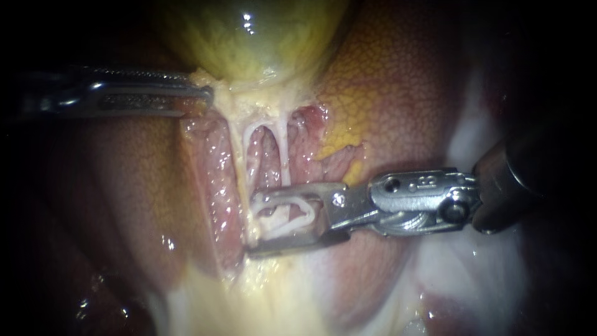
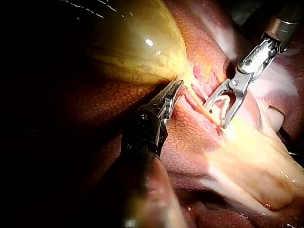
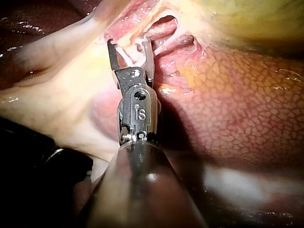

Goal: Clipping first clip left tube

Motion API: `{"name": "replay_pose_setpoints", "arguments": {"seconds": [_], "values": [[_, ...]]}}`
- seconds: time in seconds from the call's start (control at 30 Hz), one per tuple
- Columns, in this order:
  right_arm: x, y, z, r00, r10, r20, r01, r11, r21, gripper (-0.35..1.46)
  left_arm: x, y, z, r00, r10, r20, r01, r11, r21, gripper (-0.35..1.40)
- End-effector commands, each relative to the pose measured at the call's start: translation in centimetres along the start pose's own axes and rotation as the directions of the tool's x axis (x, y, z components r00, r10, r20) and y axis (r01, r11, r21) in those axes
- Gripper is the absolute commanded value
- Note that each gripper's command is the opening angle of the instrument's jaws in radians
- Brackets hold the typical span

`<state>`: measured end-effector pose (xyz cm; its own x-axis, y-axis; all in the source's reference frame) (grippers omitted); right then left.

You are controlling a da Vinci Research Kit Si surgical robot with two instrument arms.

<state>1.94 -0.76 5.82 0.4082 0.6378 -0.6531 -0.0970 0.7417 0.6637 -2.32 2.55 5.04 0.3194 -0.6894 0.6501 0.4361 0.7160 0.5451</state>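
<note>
My left instrument [image 1: 208, 93] [image 2: 175, 88] reaches in from the left, its jaws shut on the pale tissue at the neck of the yellow-green gallbladder [image 1: 261, 37] [image 2: 137, 47]. Two thin whitish tubes run down from that neck, the left tube [image 1: 238, 146] and the right tube [image 1: 285, 149]. My right instrument [image 1: 250, 224] [image 2: 214, 115] [image 3: 128, 45] comes in from the right with its jaws open. They straddle the lower ends of the tubes. White material lies inside the jaws; I cannot tell clip from tube there.
Mottled orange-brown liver [image 1: 398, 81] [image 3: 247, 95] surrounds the dissected bed. Pale fatty tissue [image 1: 249, 292] [image 2: 247, 161] spreads below the tubes. My right instrument's dark shaft [image 1: 516, 180] crosses the right side.
</note>
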Motion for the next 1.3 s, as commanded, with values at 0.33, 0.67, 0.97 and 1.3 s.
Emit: {"name": "replay_pose_setpoints", "arguments": {"seconds": [0.33,0.67,0.97,1.3], "values": [[0.14,-0.1,-0.27,1.0,0.009,-0.013,-0.009,1.0,0.028,0.4,0.0,0.0,0.0,1.0,0.0,0.0,0.0,1.0,0.001,-0.35],[0.26,-0.21,-0.5,0.999,0.017,-0.027,-0.016,0.998,0.057,0.41,0.01,0.01,0.0,1.0,0.001,0.0,-0.001,1.0,0.001,-0.35],[0.2,-0.06,-0.46,0.999,0.014,-0.032,-0.012,0.998,0.061,0.41,0.01,0.01,0.0,1.0,0.001,0.0,-0.001,1.0,0.001,-0.35],[0.08,0.14,-0.39,0.999,0.006,-0.033,-0.004,0.997,0.072,0.41,0.01,0.01,0.0,1.0,0.0,0.0,0.0,1.0,0.001,-0.35]]}}
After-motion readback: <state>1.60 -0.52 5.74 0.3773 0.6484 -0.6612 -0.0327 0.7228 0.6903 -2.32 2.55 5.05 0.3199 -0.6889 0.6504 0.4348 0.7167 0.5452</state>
